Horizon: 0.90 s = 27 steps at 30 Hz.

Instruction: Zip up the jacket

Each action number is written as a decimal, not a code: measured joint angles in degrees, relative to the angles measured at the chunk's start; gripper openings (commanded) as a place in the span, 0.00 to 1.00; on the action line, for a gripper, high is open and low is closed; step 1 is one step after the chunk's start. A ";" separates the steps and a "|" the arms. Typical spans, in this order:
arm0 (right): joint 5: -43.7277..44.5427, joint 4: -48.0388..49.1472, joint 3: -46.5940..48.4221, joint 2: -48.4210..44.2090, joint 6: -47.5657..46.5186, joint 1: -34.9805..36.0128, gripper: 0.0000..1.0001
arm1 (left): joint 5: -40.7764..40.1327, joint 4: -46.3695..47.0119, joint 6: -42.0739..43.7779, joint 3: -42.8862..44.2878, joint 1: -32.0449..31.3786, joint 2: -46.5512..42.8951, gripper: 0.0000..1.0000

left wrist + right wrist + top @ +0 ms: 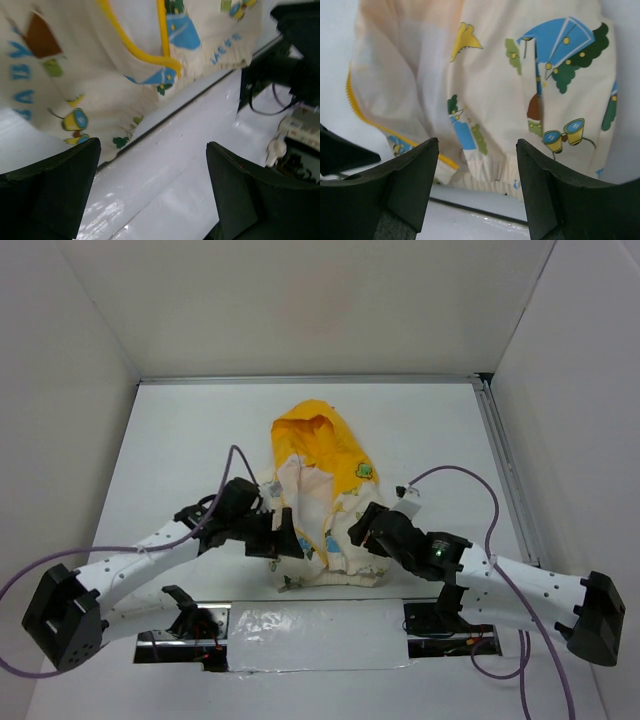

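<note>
The jacket [320,490] lies in the middle of the table, cream with small printed figures, its yellow-orange hood pointing away and its front open. My left gripper [290,538] is open and empty at the jacket's lower left hem. In the left wrist view the jacket's hem [125,75] and yellow zipper tape [131,47] lie just beyond the open fingers [65,185]. My right gripper [358,530] is open and empty at the lower right hem. In the right wrist view the printed fabric [510,100] and a yellow zipper edge [375,122] lie ahead of the fingers [410,180].
White walls enclose the table on three sides. A metal rail [505,460] runs along the right edge. A taped reflective strip [300,625] lies at the near edge between the arm bases. Purple cables [460,475] loop over both arms.
</note>
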 measured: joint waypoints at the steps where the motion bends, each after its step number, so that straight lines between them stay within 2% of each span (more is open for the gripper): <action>1: -0.44 0.13 -0.44 0.26 -0.20 -0.98 0.70 | -0.02 0.55 -0.22 0.00 -2.58 1.53 0.96; 5: -2.97 1.20 -1.79 1.49 -1.49 -3.21 0.69 | -0.63 2.19 -1.49 0.39 -8.28 8.44 0.86; 14: -8.35 3.96 -2.45 5.44 -4.46 -4.02 0.68 | -5.97 2.14 -4.92 8.24 -13.44 21.64 0.83; 16: -9.14 4.85 -2.58 6.19 -4.52 -4.02 0.67 | -7.17 1.90 -6.08 10.08 -14.29 23.39 0.79; 19: -9.99 6.12 -2.86 6.97 -4.52 -4.04 0.67 | -8.70 1.95 -7.87 11.43 -15.32 24.85 0.60; 22: -10.82 7.69 -3.85 7.10 -4.55 -4.09 0.66 | -9.68 1.86 -9.01 11.47 -15.72 25.31 0.47; 27: -12.90 9.62 -4.46 8.96 -6.75 -4.33 0.65 | -10.67 1.84 -10.29 11.23 -15.74 25.55 0.43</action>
